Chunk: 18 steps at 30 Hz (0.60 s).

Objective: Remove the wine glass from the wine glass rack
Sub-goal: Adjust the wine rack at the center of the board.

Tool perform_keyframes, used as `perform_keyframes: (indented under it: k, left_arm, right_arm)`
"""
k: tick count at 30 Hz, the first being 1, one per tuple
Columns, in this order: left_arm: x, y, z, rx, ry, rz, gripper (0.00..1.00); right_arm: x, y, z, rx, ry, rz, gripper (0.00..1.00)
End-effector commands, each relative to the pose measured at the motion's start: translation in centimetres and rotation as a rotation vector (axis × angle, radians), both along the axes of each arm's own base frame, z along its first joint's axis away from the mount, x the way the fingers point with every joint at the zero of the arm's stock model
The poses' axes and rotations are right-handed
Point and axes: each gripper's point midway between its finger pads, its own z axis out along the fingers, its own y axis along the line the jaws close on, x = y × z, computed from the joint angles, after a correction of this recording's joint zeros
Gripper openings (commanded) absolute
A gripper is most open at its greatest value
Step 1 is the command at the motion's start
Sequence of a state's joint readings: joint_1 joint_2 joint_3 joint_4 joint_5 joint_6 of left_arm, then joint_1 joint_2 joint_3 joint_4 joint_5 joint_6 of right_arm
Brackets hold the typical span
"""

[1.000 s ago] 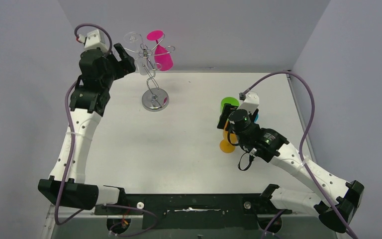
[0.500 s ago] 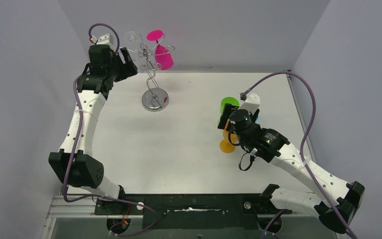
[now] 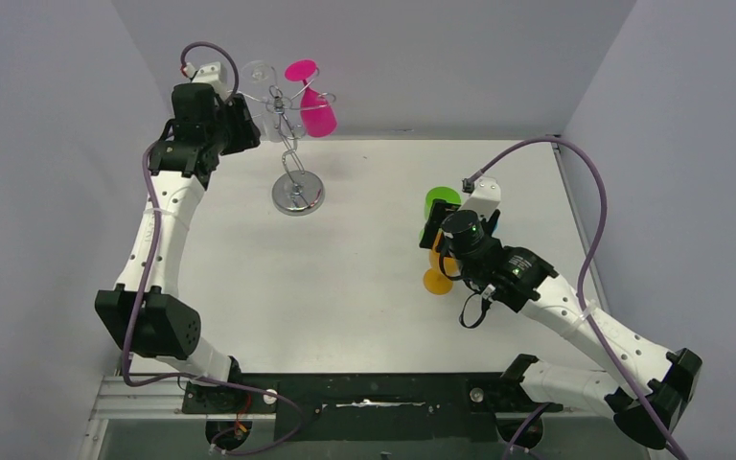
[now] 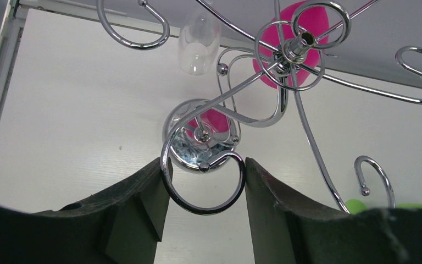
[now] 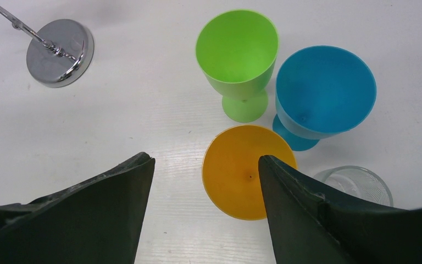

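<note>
— Our left gripper point(image 4: 206, 181), nearer than before, now pinches a curl of the thin silver wire wine glass rack point(image 3: 298, 193); the pink wine glass point(image 3: 317, 112) hangs there.
— We keep our right gripper point(image 5: 206, 162) spread; the back wall point(image 3: 422, 57) sits close behind the rack.

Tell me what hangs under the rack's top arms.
A clear glass and a pink glass hang bowl-down from the rack. From above, its wire hub covers much of the pink one; the clear one's foot is cut off.
</note>
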<state>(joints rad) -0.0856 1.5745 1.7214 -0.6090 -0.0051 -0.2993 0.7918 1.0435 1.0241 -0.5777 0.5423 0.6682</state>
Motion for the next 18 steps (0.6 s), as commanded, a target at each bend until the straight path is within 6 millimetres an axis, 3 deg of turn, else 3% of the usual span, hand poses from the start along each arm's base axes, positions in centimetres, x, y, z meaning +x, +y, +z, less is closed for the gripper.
perform_keyframes:
  k: [1,8,18]
  left_arm:
    - [-1.6,1.3,3.0,0.166,-0.092,-0.068,0.49]
    - [-2.8,3.1,2.7,0.297,-0.081,-0.05,0.48]
    - [-3.0,3.6,3.8,0.335,-0.121,-0.04,0.48]
  right_arm:
    - [0.7,-0.2,0.2,0.002,-0.024,-0.028,0.71]
    - [0.9,0.1,-0.2,-0.014,-0.01,-0.018,0.72]
    - [0.9,0.2,-0.5,-0.017,-0.001,-0.015,0.72]
